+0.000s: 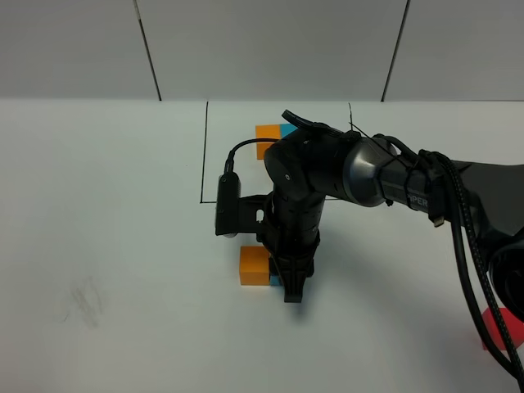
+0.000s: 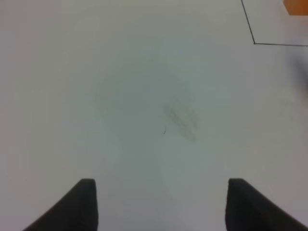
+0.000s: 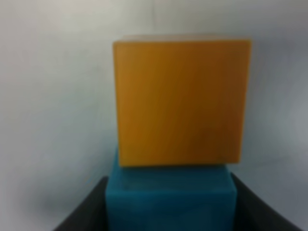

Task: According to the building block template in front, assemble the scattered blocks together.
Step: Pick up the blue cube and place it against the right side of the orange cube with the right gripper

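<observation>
The template's orange cube [image 1: 266, 136] and blue cube [image 1: 288, 129] sit inside the black drawn frame [image 1: 203, 151] at the back; its red cube is hidden behind my right arm. The loose orange cube [image 1: 254, 266] lies in front of the frame. The loose light blue cube [image 1: 276, 281] touches its right side and is mostly hidden by my right gripper [image 1: 293, 291]. In the right wrist view the gripper [image 3: 171, 192] is shut on the blue cube [image 3: 171, 202], pressed against the orange cube [image 3: 180, 101]. The loose red cube [image 1: 499, 327] lies at the far right front, behind cables. My left gripper [image 2: 161, 207] is open and empty over bare table.
My right arm [image 1: 368, 176] and its cables [image 1: 467, 262] stretch from the right across the middle. A faint scuff mark [image 1: 82, 299] is on the white table at the left; it also shows in the left wrist view [image 2: 183, 118], with a frame corner [image 2: 254, 43].
</observation>
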### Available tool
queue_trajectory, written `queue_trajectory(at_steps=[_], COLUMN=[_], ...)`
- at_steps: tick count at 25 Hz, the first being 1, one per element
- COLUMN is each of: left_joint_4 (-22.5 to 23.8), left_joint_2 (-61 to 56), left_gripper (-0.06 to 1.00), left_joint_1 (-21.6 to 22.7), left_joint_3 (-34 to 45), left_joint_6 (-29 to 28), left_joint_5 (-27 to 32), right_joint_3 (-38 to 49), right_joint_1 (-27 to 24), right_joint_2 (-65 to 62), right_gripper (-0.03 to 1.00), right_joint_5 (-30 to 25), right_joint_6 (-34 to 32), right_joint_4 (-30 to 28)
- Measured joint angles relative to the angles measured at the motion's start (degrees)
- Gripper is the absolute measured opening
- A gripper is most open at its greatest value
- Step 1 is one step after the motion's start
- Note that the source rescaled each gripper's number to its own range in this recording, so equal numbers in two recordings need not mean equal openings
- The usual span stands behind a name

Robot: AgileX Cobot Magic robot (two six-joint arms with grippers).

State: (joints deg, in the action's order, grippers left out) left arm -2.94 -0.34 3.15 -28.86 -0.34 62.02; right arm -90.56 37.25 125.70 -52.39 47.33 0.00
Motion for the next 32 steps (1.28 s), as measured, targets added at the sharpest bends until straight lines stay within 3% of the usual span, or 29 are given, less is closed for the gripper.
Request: queue_trajectory(at_steps=[16, 27, 29, 32], left_joint_4=[0.00, 0.00, 0.00, 0.00], left_joint_2=[0.00, 0.00, 0.00, 0.00], left_gripper=[0.29, 0.29, 0.29, 0.29], left_joint_1=[0.00, 0.00, 0.00, 0.00], left_joint_3=[0.00, 0.00, 0.00, 0.00], left_joint_6=[0.00, 0.00, 0.00, 0.00], left_joint_5=[0.00, 0.00, 0.00, 0.00], right_joint_3=[-0.05, -0.58, -0.58, -0.15], right_joint_1=[0.04, 0.14, 0.14, 0.14], right_joint_2=[1.27, 1.73, 1.66, 1.30], right_gripper=[0.23, 0.23, 0.27, 0.55], right_joint_5=[0.79, -1.54, -2.09, -2.95], right_joint_6=[0.35, 0.72, 0.66, -1.06], right_joint_4=[-0.92, -2.87, -3.33, -4.01])
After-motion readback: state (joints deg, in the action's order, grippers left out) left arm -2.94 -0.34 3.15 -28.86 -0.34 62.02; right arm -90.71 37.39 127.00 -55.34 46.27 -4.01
